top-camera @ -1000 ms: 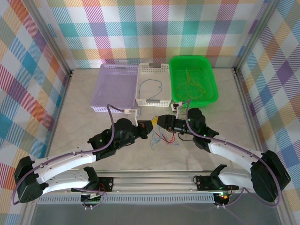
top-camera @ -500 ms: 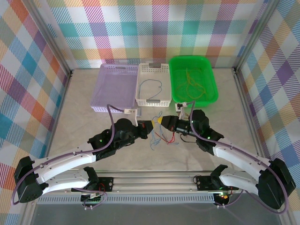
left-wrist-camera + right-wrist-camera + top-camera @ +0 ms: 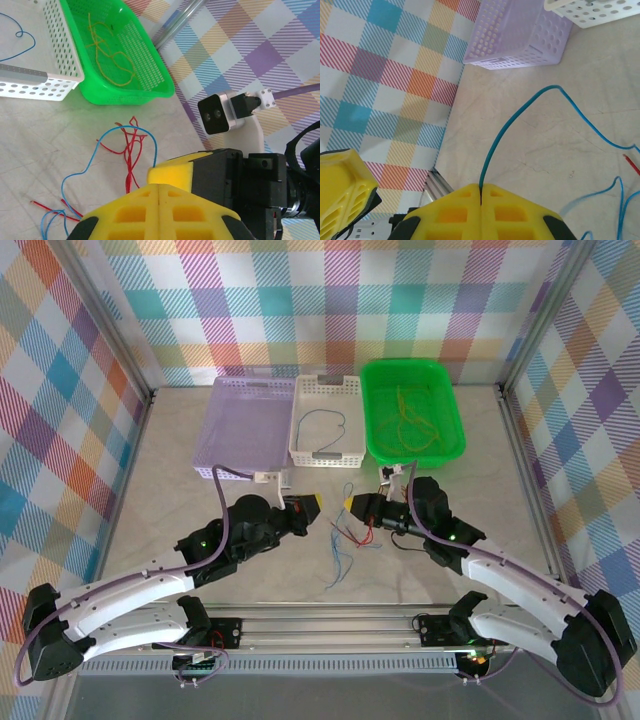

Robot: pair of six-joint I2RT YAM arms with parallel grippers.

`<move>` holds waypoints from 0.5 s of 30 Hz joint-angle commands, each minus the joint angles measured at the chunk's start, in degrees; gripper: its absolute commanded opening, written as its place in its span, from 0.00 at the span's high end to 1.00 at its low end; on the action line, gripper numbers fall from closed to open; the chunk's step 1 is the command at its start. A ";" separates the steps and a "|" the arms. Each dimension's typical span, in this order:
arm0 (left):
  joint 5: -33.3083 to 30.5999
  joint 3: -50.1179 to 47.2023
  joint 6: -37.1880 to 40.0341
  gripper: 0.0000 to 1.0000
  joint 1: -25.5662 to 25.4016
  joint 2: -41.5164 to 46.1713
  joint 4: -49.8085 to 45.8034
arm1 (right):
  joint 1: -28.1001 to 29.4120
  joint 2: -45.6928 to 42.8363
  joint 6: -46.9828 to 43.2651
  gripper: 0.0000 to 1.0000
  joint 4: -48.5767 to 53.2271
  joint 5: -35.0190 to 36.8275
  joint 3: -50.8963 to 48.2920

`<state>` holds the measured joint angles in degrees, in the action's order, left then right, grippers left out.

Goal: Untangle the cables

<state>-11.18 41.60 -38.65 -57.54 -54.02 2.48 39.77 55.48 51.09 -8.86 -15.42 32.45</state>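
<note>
The loose cables (image 3: pixel 345 532) lie on the table between my two grippers: a tangle of red strands (image 3: pixel 131 150) crossed by thin blue cable (image 3: pixel 100 155). My right gripper (image 3: pixel 481 188) is shut on one blue cable (image 3: pixel 520 112), which arcs up from its yellow jaws. In the top view the right gripper (image 3: pixel 351 505) sits just right of the tangle's top. My left gripper (image 3: pixel 313 504) is a little to the left of it, shut (image 3: pixel 159 189), with nothing visible between its jaws.
Three baskets stand at the back: purple (image 3: pixel 245 425), white (image 3: pixel 325 425) holding a blue cable (image 3: pixel 322 420), and green (image 3: pixel 412 425) holding yellow and orange cables (image 3: pixel 112 57). Bare table lies to both sides of the arms.
The right gripper has shut on a blue cable. The two grippers have drawn apart, the left arm moving back to the left, and a blue strand now trails toward the table's front.
</note>
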 commanded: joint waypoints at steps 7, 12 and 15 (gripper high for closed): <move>4.20 -1.75 -0.61 0.86 0.75 -2.19 1.19 | -2.00 -3.01 -4.88 1.00 4.77 -1.20 4.11; 6.65 -3.39 -1.69 0.71 0.74 -3.70 2.20 | -3.87 -3.57 -6.91 1.00 7.85 -2.82 7.77; 6.72 -5.26 -2.28 0.71 0.64 -3.74 0.98 | -5.58 -2.78 -8.38 1.00 10.31 -4.35 10.95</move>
<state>-5.96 37.98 -39.90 -57.43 -57.71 3.18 35.35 53.04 45.56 -1.02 -17.61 39.86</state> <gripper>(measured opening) 0.293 0.042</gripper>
